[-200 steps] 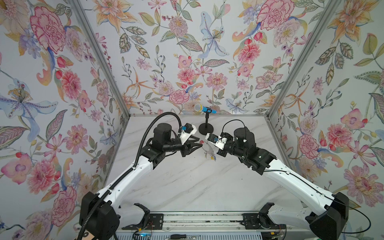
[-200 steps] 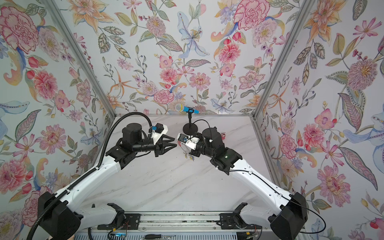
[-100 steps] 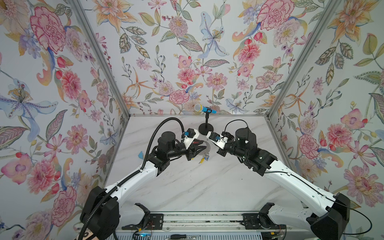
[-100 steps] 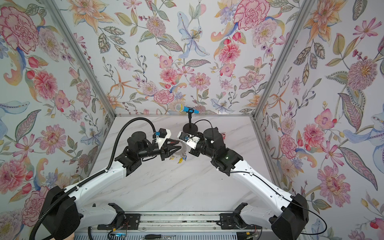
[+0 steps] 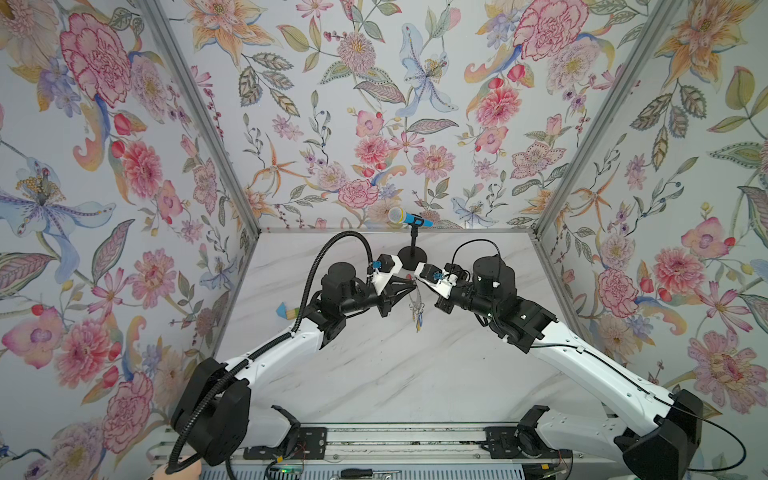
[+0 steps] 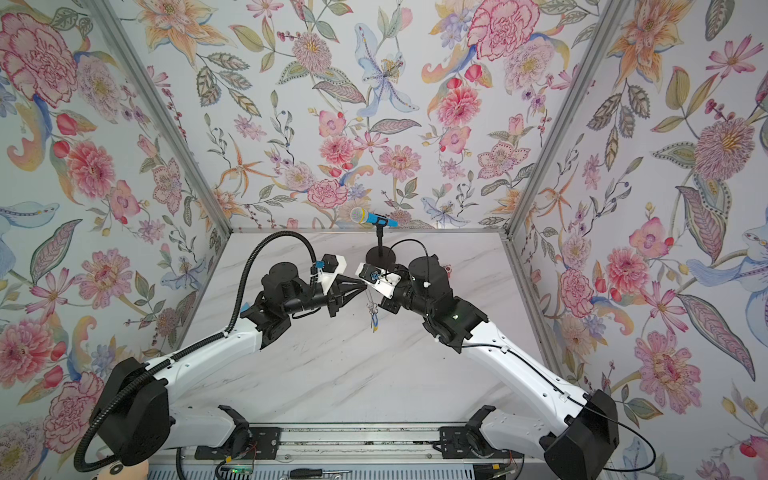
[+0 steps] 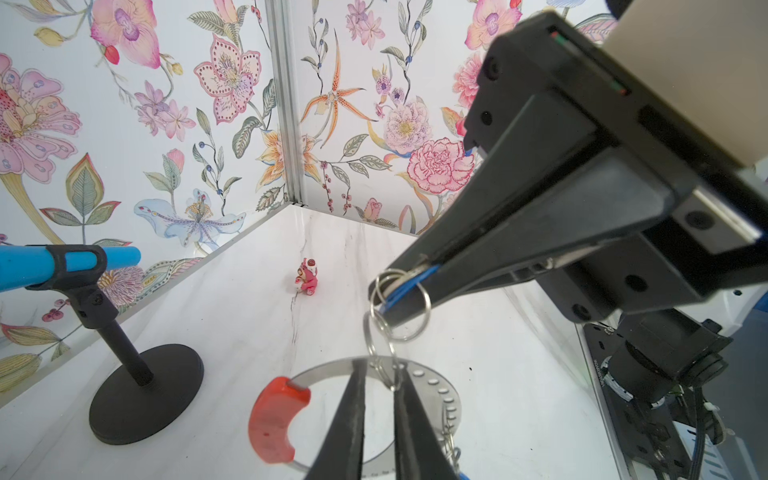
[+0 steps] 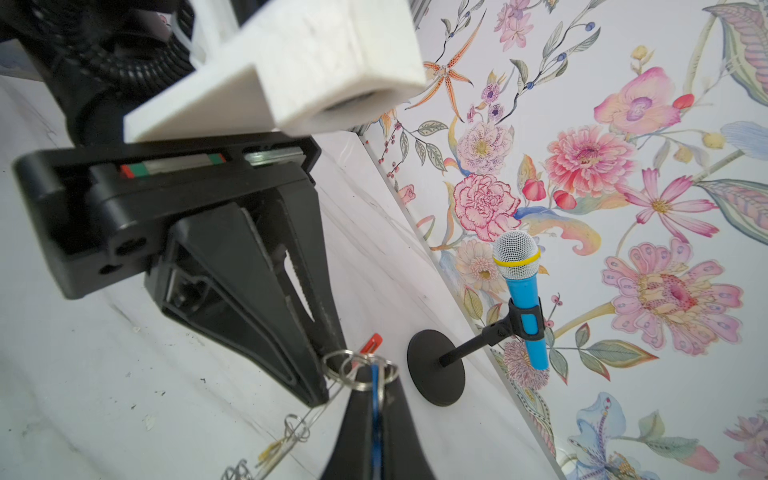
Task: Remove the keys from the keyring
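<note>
Both top views: left gripper (image 5: pixel 409 286) and right gripper (image 5: pixel 420 284) meet tip to tip above the marble table (image 5: pixel 374 374), in front of the toy microphone (image 5: pixel 405 217). The keys (image 5: pixel 417 309) hang below them.

Left wrist: right gripper clenched on a blue-tagged key (image 7: pixel 409 282). Small split rings (image 7: pixel 379 328) chain down to the keyring (image 7: pixel 451 405) (red sleeve (image 7: pixel 274 415) off to one side). Left fingers (image 7: pixel 349 415) stand close together, flanking the grey band; whether they clamp it, cannot tell. Pink bear figure (image 7: pixel 307 281) sits on the table towards the corner.

Right wrist: blue tag edge-on between the right fingers (image 8: pixel 357 428); left tips beside the rings.
</note>
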### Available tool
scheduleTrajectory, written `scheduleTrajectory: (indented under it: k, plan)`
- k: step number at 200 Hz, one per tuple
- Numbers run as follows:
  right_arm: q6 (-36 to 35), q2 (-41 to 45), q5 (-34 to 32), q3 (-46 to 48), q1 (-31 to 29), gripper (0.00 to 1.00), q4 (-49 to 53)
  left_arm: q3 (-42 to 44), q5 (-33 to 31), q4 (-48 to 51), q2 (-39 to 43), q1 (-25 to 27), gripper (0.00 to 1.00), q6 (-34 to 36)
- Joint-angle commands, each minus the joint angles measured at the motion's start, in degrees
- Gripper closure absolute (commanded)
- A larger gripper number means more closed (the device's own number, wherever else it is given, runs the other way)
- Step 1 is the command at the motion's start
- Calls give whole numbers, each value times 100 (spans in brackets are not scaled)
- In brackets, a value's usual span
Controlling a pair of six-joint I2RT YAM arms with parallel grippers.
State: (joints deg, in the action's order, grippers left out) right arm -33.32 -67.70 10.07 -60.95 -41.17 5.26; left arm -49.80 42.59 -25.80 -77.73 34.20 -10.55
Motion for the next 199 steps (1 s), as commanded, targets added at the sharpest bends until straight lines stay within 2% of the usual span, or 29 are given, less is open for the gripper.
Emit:
scheduleTrajectory:
  k: [1, 15, 60, 144, 199]
  plan:
    - [124, 132, 91, 29, -2, 100, -130, -187, -5, -194, -16, 70, 95, 28]
    - [112, 150, 68, 39, -5, 100, -109, -196, -44, -109, 45, 74, 100, 127]
    - [-3, 150, -47, 5, 2, 100, 48, -416, -198, 668, 230, 67, 100, 772]
    - [-529, 77, -361, -189, -205, 100, 519, -1440, -544, 2643, 86, 65, 100, 1999]
    - [-520, 194, -622, -179, -175, 100, 599, -1638, -578, 3159, 17, 49, 100, 2272]
